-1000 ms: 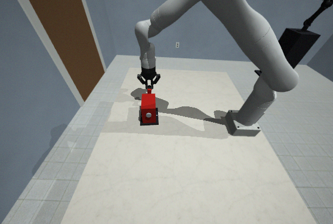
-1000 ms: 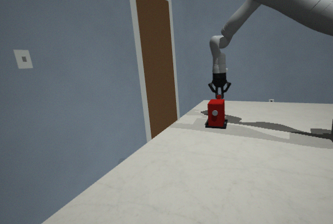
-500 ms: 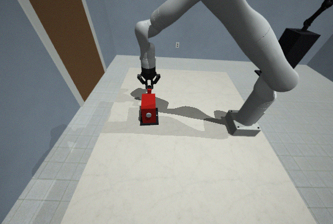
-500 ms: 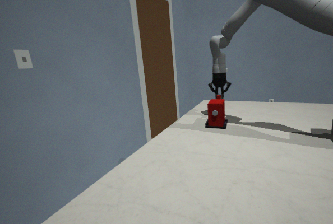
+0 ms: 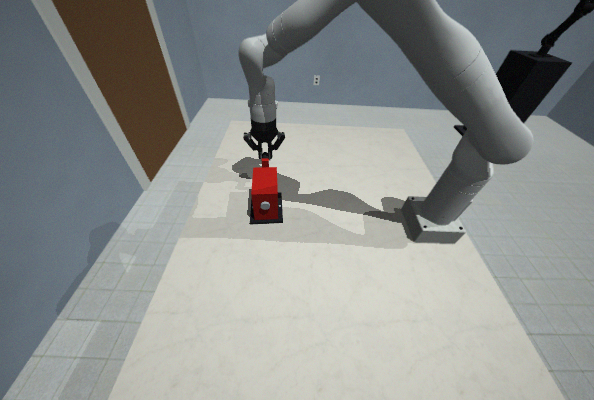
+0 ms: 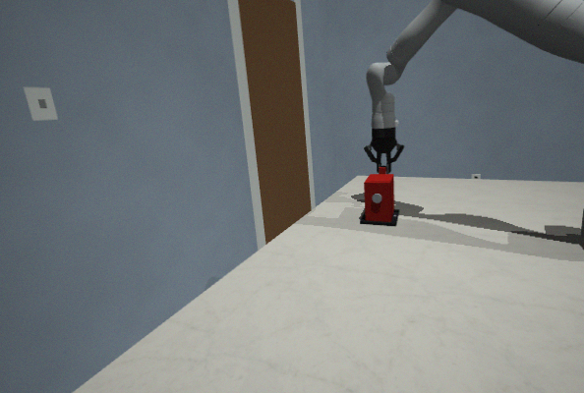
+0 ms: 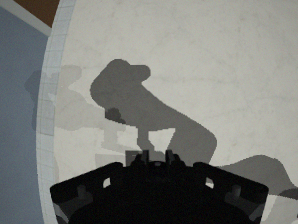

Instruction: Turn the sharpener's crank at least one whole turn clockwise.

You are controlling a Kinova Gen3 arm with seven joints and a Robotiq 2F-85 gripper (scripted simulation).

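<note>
The red boxy sharpener (image 5: 265, 185) (image 6: 384, 210) sits near the edge of the pale stone table (image 5: 325, 304) (image 6: 344, 299) (image 7: 225, 50), on the brown door's (image 5: 110, 54) (image 6: 275, 102) (image 7: 37, 10) side, with lots of table in front. The arm's grey block foot (image 5: 435, 234) is well apart. The black two-finger gripper (image 5: 265, 154) (image 6: 383, 168) (image 7: 157, 157) pinches the small dark crank knob (image 5: 265, 156), mostly hidden by its fingers

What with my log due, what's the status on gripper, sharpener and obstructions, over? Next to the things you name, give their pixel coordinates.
Gripper (image 5: 265, 153) (image 6: 384, 168) (image 7: 157, 157) shut on crank knob (image 5: 265, 156). Sharpener (image 5: 264, 181) (image 6: 385, 186) upright, crank (image 5: 265, 163) (image 6: 382, 170) at top. No obstruction seen near crank.
</note>
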